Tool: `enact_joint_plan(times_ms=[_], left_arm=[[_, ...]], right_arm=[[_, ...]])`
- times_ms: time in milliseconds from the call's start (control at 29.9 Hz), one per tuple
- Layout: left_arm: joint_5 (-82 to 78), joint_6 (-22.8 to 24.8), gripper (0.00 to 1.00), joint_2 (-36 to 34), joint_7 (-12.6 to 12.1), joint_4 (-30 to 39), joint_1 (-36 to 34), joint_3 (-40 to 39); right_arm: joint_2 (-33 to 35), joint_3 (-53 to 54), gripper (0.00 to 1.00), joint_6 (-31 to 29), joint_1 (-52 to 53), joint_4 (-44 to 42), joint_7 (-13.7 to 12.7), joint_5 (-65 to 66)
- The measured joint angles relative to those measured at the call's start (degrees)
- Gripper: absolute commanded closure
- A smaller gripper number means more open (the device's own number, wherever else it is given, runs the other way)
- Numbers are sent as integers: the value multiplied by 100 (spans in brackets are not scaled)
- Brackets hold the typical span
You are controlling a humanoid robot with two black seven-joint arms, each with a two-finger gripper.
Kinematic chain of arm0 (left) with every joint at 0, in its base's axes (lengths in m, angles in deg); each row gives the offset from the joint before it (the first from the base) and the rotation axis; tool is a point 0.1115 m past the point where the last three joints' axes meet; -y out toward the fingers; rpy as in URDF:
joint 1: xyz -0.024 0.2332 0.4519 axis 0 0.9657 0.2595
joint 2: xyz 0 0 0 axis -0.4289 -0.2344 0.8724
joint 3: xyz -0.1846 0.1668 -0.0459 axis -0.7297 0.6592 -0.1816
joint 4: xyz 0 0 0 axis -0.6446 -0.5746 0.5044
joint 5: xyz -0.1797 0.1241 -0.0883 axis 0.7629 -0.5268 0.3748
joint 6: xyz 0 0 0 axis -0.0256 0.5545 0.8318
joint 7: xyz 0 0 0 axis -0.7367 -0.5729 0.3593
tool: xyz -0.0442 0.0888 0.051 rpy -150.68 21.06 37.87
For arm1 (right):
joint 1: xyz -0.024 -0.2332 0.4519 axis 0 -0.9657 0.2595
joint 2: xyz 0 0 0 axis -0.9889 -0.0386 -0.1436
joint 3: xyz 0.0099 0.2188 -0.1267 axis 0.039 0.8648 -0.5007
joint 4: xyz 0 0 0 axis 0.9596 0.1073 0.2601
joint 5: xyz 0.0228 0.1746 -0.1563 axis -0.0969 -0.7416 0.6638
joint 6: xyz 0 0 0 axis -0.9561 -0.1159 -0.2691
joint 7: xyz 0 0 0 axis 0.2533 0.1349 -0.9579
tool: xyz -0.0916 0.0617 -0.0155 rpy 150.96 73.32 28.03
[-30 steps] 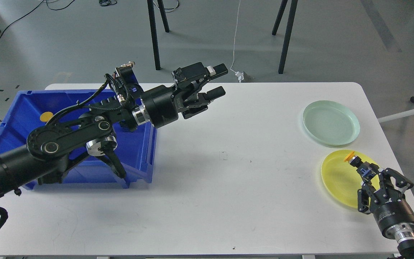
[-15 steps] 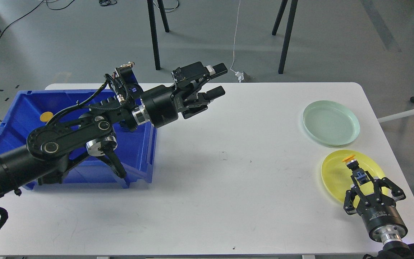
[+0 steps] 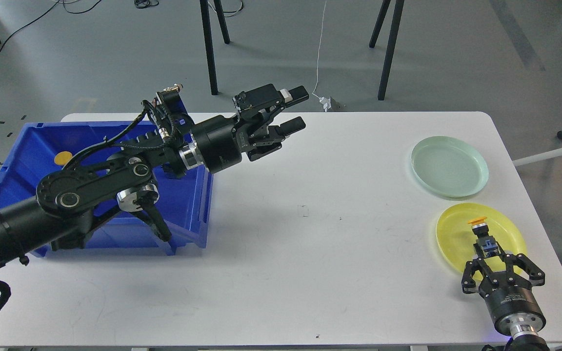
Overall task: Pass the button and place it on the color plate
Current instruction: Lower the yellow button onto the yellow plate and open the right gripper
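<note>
A button with a yellow cap (image 3: 480, 221) and a black-and-blue body lies over the yellow plate (image 3: 456, 234) at the right front of the table. My right gripper (image 3: 493, 258) comes in from the bottom right, and its fingers hold the lower end of the button's body. My left gripper (image 3: 294, 111) is open and empty; it hangs above the table just right of the blue bin (image 3: 27, 146), far from the plates. A yellow round piece (image 3: 63, 157) lies inside the bin.
A pale green plate (image 3: 449, 166) sits behind the yellow plate near the right edge. My left arm stretches across the blue bin. Chair legs and a white cable stand on the floor behind the white table (image 3: 310, 234).
My right gripper has come down a little and turned, keeping the button near the plate's far side. The left arm has not moved.
</note>
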Motion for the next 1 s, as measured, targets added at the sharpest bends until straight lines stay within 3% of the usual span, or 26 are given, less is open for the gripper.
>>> enact_joint_plan(times_ms=[869, 936, 1003], left_arm=[[2, 0, 20, 0, 2, 0, -5, 0], [3, 0, 20, 0, 2, 0, -5, 0], [5, 0, 20, 0, 2, 0, -5, 0]], right_arm=[[-142, 99, 31, -336, -9, -12, -48, -241], [-145, 99, 25, -362, -9, 7, -45, -261], [-153, 101, 11, -450, -9, 29, -42, -282]])
